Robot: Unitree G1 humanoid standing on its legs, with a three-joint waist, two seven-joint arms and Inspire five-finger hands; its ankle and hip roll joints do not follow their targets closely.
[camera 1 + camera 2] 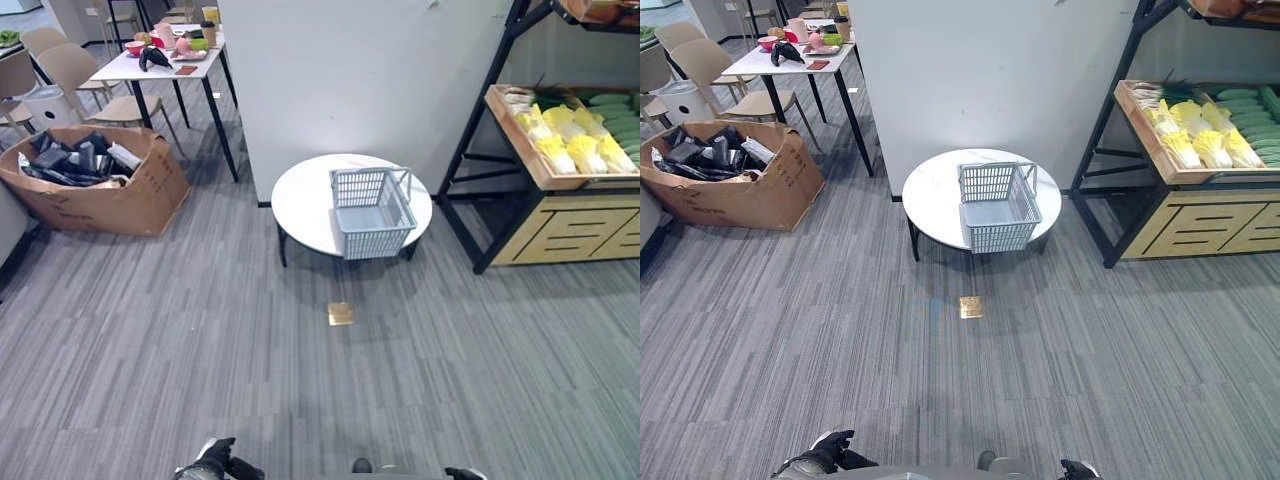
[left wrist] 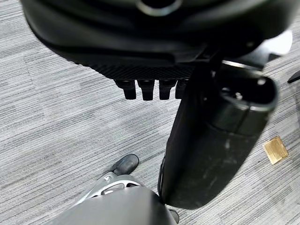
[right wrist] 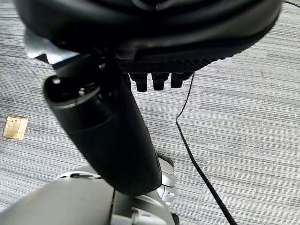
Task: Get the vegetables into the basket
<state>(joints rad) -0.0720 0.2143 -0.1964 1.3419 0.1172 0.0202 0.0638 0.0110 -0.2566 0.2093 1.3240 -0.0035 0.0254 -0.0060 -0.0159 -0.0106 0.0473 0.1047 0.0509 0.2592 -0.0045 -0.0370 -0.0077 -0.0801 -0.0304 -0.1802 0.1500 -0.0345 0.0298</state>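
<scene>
Vegetables [image 1: 575, 135] on shelf tray [image 1: 520, 150]: I judge them light, bruisable, best cupped mid-body; basket [image 1: 372, 212] stiff plastic; left hand [image 2: 150, 86] and right hand [image 3: 159, 80] relaxed, holding nothing.

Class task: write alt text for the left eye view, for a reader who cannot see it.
An empty grey basket sits on a round white table on grey carpet. A produce shelf stands to the right, a cardboard box to the left.

One grey basket [image 1: 372, 212], one round white table [image 1: 300, 205], one cardboard box [image 1: 110, 195], perhaps six yellow vegetable bundles [image 1: 570, 140]
</scene>
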